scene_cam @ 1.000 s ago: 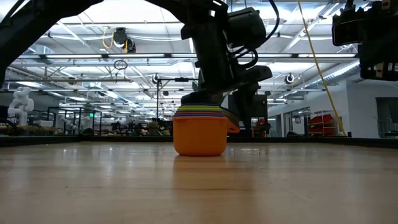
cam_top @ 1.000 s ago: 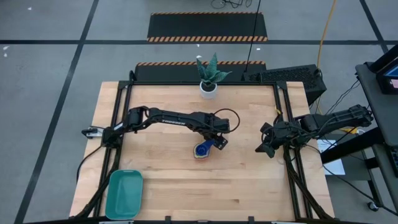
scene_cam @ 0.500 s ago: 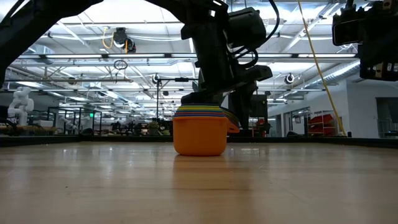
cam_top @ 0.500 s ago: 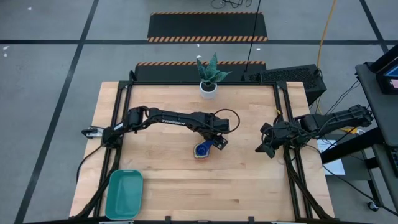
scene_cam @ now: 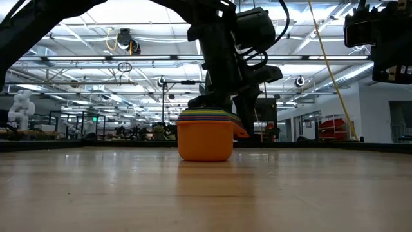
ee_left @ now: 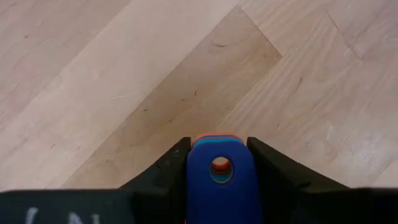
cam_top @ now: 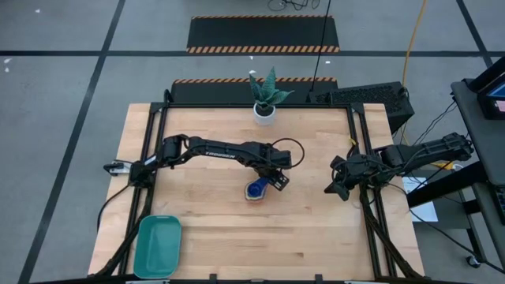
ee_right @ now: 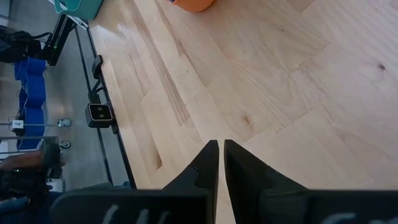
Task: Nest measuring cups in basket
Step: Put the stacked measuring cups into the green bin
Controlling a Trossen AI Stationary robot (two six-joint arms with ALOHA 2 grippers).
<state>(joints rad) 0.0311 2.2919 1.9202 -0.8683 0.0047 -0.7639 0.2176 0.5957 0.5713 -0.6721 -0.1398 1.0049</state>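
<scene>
Cups: nested in one stack, orange outermost, on the counter near its middle, well apart from basket.
Basket: near-left corner of counter.
Left gripper: over the stack, jaws pinching the stacked handles.
Right gripper: near right edge, jaws pressed together.

A large robotics lab or industrial test hall. The low view looks past the wooden worktop into an open hall with exposed ceiling trusses, strip lighting and a white humanoid robot. From above, grey concrete floor carries black tape lines and hazard-striped mats.
</scene>
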